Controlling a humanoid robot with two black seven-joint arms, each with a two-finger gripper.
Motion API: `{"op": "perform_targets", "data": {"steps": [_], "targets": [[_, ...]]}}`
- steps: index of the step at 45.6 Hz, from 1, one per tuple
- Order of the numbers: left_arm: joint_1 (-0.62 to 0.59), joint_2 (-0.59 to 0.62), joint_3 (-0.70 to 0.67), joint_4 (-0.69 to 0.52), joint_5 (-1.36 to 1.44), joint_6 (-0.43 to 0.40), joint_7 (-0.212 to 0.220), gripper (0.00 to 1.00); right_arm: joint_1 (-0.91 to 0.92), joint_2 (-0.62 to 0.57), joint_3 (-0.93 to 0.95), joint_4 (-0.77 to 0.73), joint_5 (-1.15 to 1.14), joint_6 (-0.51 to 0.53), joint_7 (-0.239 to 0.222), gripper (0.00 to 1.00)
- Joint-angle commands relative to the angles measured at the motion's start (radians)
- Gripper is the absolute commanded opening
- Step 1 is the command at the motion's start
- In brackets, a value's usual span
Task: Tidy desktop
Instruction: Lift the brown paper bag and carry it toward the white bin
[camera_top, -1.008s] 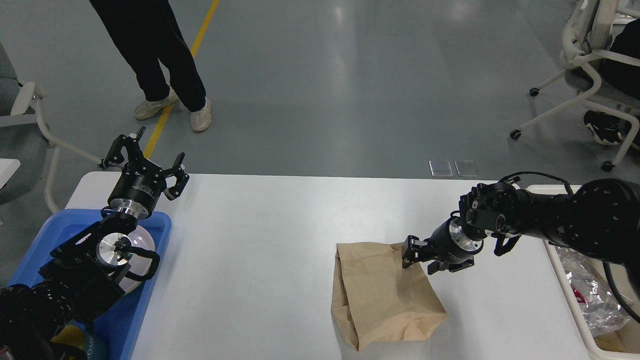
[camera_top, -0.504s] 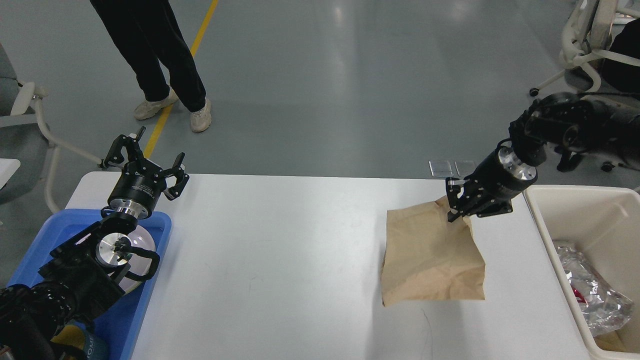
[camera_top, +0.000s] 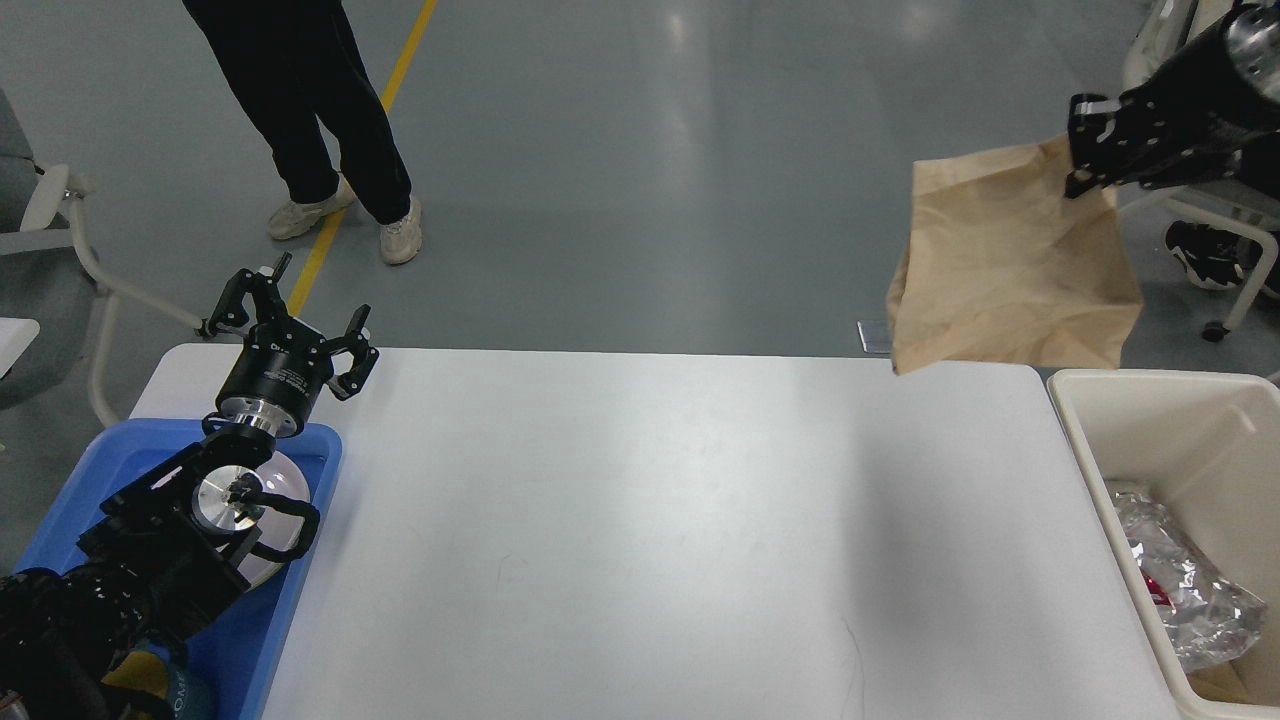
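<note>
While the right gripper (camera_top: 1085, 150) sits high at the far right, its fingers pinched on the top corner of a brown paper bag (camera_top: 1010, 270), the desktop (camera_top: 640, 540) lies well below and to the left of it. The bag hangs free in the air, its lower edge seen just above the desktop's far right corner and the far rim of the beige bin (camera_top: 1075, 420). That bin stands against the desktop's right edge, and crumpled clear plastic (camera_top: 1180, 590) lies inside it toward the near end.

At the far left corner of the white top, the left gripper (camera_top: 290, 315) hovers with its fingers spread wide, gripping nothing. Its arm runs back over a blue tray (camera_top: 300, 590) that lies on the desktop's near left side; a white rounded object (camera_top: 285, 480) shows in the tray, partly hidden by the arm.

Beyond the far edge, a person's legs (camera_top: 320, 120) stand on the grey floor beside a yellow line (camera_top: 360, 150).
</note>
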Motion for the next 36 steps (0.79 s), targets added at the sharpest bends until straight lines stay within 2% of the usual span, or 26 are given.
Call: {"op": "perform_targets", "data": {"steps": [1,5,15,21,25,28,36], "targets": [[0.0,0.0,0.0,0.0,0.0,0.0,0.0,0.97,-0.015,-0.046,-0.066,-0.11,0.0,0.0,0.0,0.0],[0.0,0.0,0.0,0.0,0.0,0.0,0.0,0.97,-0.024,-0.104,-0.076,-0.118,-0.001,0.0,-0.002,0.0],[0.0,0.0,0.0,0.0,0.0,0.0,0.0,0.97,-0.159,-0.244,-0.057,-0.118,0.022,-0.461,-0.002,0.0],[0.0,0.0,0.0,0.0,0.0,0.0,0.0,0.97,-0.364,-0.3,-0.001,-0.121,0.026,-0.858,0.007,0.0],[0.0,0.0,0.0,0.0,0.0,0.0,0.0,0.97,-0.518,-0.305,0.082,-0.129,0.026,-1.012,0.012,0.0],[0.0,0.0,0.0,0.0,0.0,0.0,0.0,0.97,-0.619,-0.305,0.163,-0.153,0.026,-1.07,0.012,0.0],[0.0,0.0,0.0,0.0,0.0,0.0,0.0,0.97,-0.854,-0.305,0.334,-0.256,0.025,-1.089,0.012,0.0]]}}
